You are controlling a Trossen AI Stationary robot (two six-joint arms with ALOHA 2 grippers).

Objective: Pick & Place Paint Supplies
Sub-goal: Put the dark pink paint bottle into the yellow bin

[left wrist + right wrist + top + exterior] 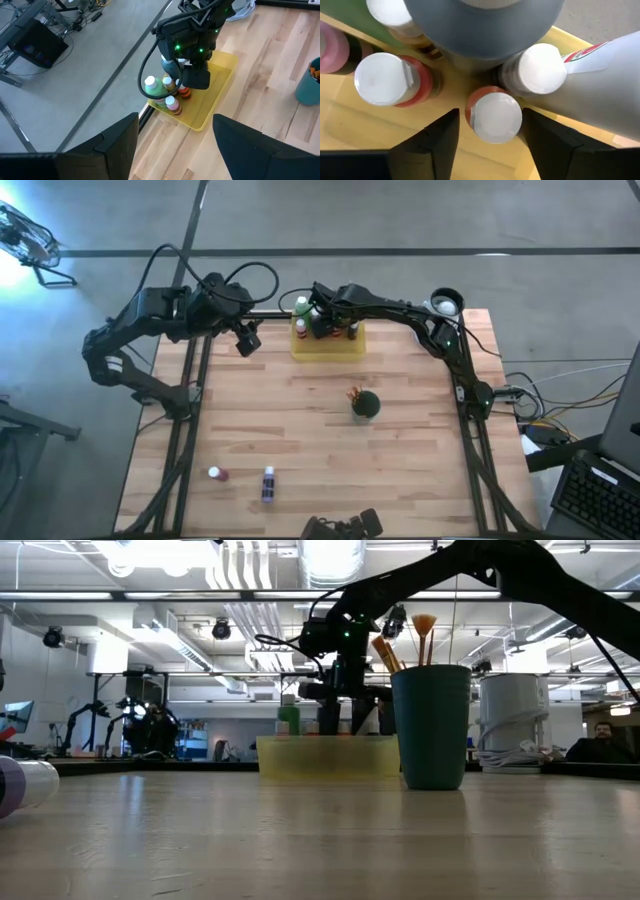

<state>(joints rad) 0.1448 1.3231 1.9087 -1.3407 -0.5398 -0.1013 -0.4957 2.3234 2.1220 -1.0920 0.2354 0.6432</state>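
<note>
The yellow tray (pixel 328 345) sits at the table's far middle and holds several white-capped paint bottles (pixel 152 85). My right gripper (pixel 490 114) points down into the tray and is open. Its fingers stand on either side of an upright orange bottle with a white cap (pixel 495 117), which rests on the tray floor. A red bottle (pixel 385 80) and a white-capped one (pixel 540 67) stand close by. My left gripper (pixel 175 150) hangs open and empty, raised above the table's far left (pixel 245 338). Two more bottles (pixel 215 474) (pixel 268 483) lie near the table's front left.
A dark green cup (pixel 366 404) with orange-brown brushes (pixel 400 645) standing in it is at the table's middle, nearer than the tray. A purple bottle (pixel 25 785) lies on its side at the near left. Bare wood lies between the cup and the near edge.
</note>
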